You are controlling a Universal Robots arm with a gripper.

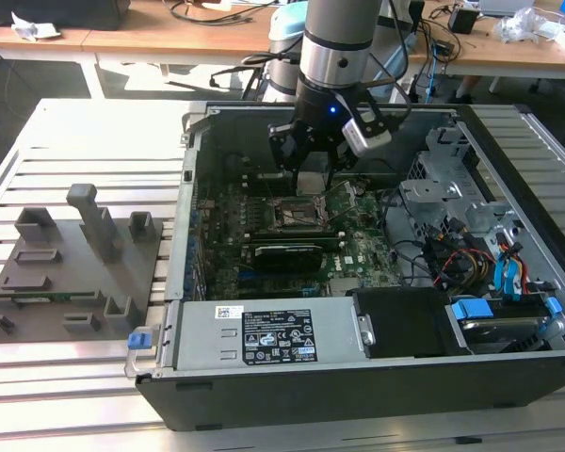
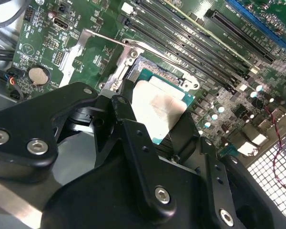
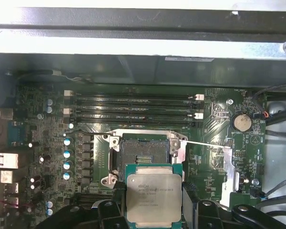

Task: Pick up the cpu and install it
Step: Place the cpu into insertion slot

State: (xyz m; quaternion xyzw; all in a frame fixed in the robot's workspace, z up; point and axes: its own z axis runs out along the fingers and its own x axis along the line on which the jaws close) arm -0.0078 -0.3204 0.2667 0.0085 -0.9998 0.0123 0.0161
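Here, inside the case (image 1: 358,381), the tool (image 1: 312,177) grips the cpu (image 3: 153,198) over the socket (image 3: 143,150).

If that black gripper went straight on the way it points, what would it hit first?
Probably the open square socket on the green motherboard, below the silvery square cpu the gripper holds; depth unclear.

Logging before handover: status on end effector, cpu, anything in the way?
End effector shut on cpu. Cpu held over the motherboard, beside the open socket, not seated. No obstruction seen on the socket.
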